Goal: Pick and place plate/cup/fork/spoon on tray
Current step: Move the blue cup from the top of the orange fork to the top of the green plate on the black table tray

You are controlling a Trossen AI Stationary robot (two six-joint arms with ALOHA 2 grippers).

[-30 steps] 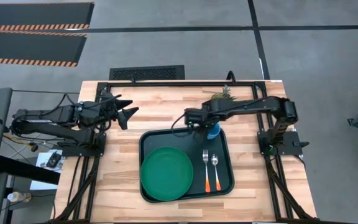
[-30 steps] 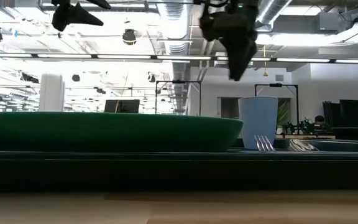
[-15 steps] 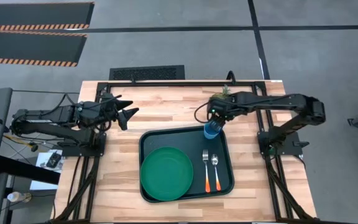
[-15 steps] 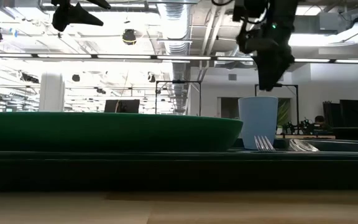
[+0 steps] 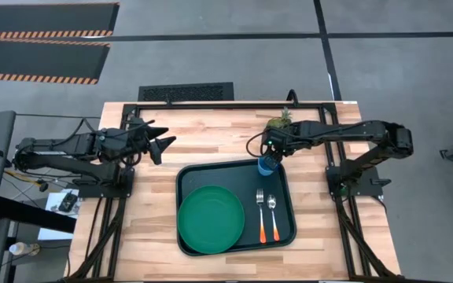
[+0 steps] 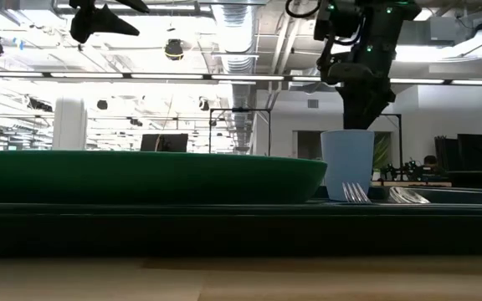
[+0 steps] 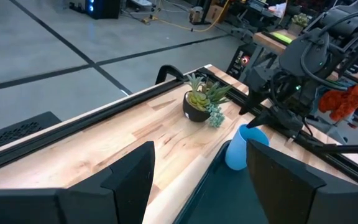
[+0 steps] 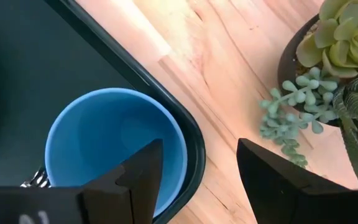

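Observation:
The light-blue cup [image 5: 267,166] stands upright in the far right corner of the dark tray [image 5: 181,177]. The green plate [image 5: 211,220] lies on the tray's left half. The fork [image 5: 261,212] and the spoon [image 5: 273,211] lie side by side to its right. My right gripper [image 8: 199,146] is open and points down just above the cup's rim [image 6: 347,132]. One finger is over the cup's opening and the other is outside it, over the bare wood past the tray's rim. My left gripper [image 5: 166,143] is open and empty, held high over the table's left part.
A small potted succulent [image 5: 280,120] stands on the wood table just beyond the tray's far right corner, close to my right gripper. A black frame rail runs along the table's far edge. Bare wood lies left of and in front of the tray.
My right gripper has gone from over the tray's far middle toward the table's right edge and has come down to stand over the cup. The cup, plate, fork and spoon have stayed where they were.

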